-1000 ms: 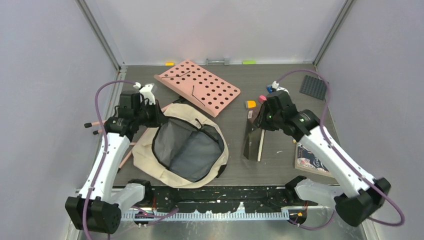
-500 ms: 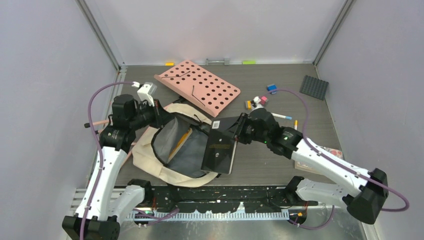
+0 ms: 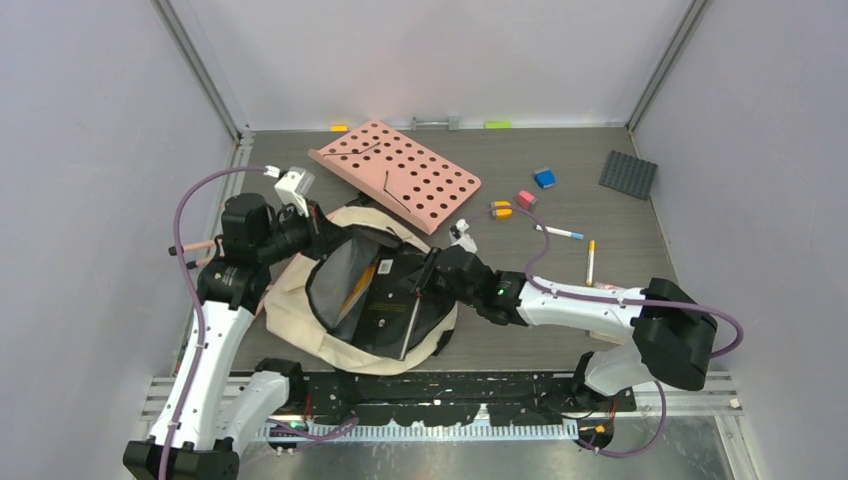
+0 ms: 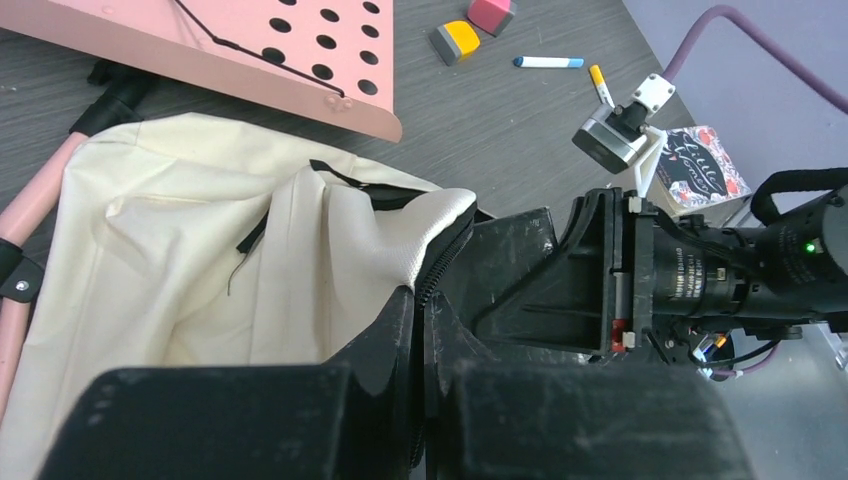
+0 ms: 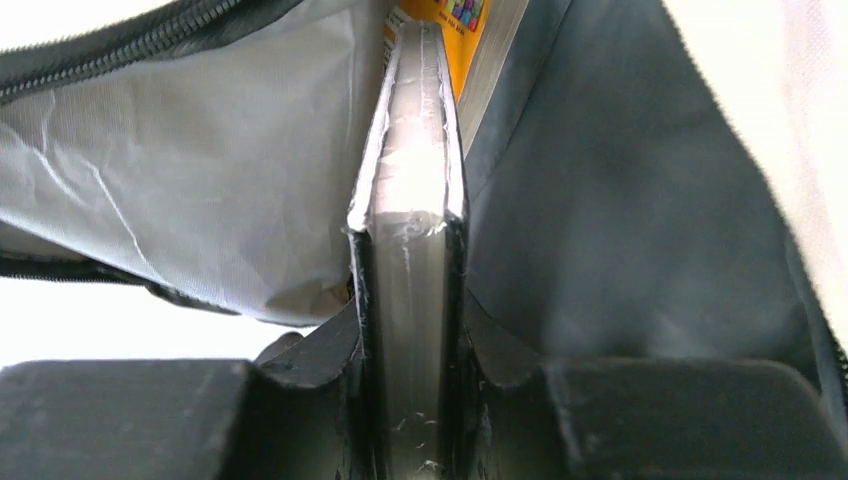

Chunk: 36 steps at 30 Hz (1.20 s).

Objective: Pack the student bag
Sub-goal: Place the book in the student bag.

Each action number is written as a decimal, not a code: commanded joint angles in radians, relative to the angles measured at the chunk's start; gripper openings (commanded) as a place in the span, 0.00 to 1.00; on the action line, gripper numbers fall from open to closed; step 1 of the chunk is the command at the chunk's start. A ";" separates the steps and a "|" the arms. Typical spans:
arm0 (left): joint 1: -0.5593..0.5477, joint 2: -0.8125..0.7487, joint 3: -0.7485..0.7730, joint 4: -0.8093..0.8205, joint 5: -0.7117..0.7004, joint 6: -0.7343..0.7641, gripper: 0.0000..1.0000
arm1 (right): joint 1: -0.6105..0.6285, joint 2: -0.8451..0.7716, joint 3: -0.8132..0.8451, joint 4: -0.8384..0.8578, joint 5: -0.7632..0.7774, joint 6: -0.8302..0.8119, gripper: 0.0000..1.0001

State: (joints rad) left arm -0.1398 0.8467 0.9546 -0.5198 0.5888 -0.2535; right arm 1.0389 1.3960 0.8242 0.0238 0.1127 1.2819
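We log cream fabric backpack [image 3: 285, 305] lying near left arm, mouth open, just below pink perforated board [image 3: 395, 172]. Left gripper [image 4: 422, 330] pinched tight on zipper rim, propping mouth. Right gripper [image 5: 408, 330] clamped on black hardcover book [image 3: 390, 305], partway inside. Risks, our call: book jams against yellow item [image 5: 455, 20] or grey lining; rim slips, mouth collapses.

Even overhead light; blurred wrist foregrounds.
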 commanded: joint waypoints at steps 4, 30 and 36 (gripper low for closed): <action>-0.009 -0.032 -0.002 0.089 0.032 0.008 0.00 | 0.010 -0.025 -0.068 0.386 0.256 0.172 0.01; -0.013 -0.034 -0.004 0.083 0.030 0.017 0.00 | 0.182 0.435 0.144 0.576 0.597 0.248 0.05; -0.014 -0.034 -0.004 0.078 0.022 0.020 0.00 | 0.202 0.537 0.265 0.479 0.652 0.139 0.36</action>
State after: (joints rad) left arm -0.1497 0.8288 0.9493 -0.4976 0.6003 -0.2504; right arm 1.2282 1.8973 0.9932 0.4805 0.6651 1.5169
